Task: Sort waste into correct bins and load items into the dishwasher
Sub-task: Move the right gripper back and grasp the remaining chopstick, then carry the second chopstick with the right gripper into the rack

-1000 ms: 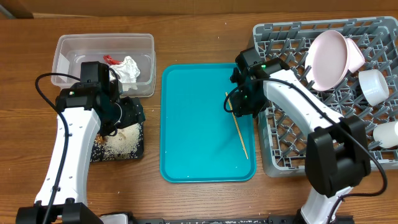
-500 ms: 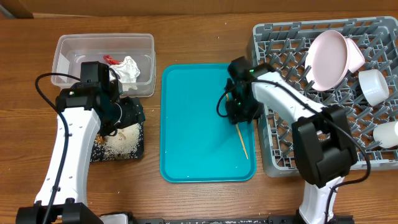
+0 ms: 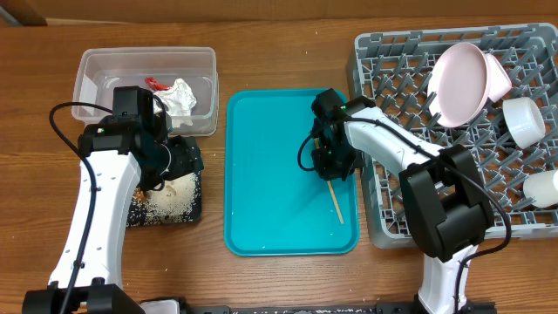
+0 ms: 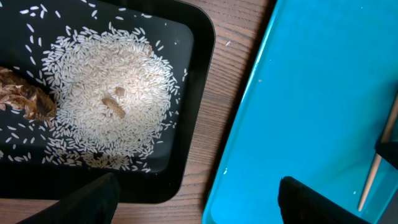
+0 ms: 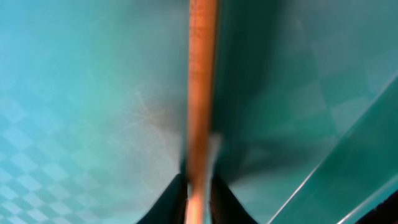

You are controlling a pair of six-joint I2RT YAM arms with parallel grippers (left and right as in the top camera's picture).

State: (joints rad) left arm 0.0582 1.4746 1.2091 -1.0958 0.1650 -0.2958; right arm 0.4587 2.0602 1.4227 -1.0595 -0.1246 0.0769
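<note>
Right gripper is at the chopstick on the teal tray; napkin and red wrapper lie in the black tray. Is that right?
No: the overhead view shows the napkin and red wrapper in the clear tub, not the black tray. The rest stands.

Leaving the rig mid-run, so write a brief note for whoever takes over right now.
Left gripper: open, above the gap between black tray and teal tray, holding nothing.
Right gripper: shut on the chopstick lying on the teal tray.
Done: napkin and red wrapper in clear tub; rice and brown lump in black tray; plate and white bowl in dish rack.
Left: move the chopstick into the rack.
</note>
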